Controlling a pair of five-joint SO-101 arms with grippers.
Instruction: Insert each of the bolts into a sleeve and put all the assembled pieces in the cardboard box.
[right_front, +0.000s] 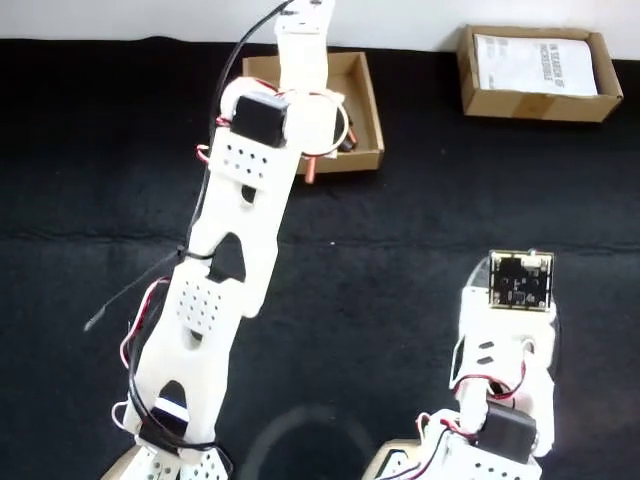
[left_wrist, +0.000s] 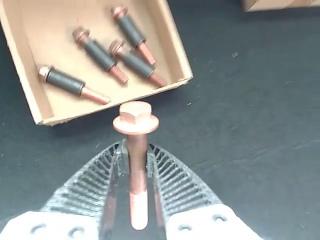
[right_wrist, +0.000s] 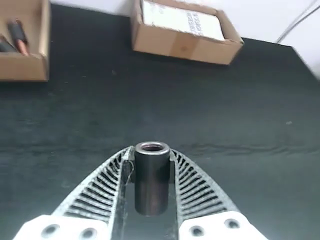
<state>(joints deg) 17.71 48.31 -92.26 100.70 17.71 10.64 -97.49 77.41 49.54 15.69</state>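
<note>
My left gripper is shut on the shank of a bare copper bolt, whose hex head points away from the wrist. It hangs just in front of the near wall of the open cardboard box. Several assembled pieces, copper bolts in dark sleeves, lie in that box. In the high view the left arm stretches to the box, and the bolt pokes out at the box's front edge. My right gripper is shut on a dark metal sleeve, bore facing outward, above the black mat at the front right.
A second cardboard box with a printed sheet inside stands at the back right, also seen in the right wrist view. The black mat lies bare between the two arms. The right arm's wrist sits at the front right.
</note>
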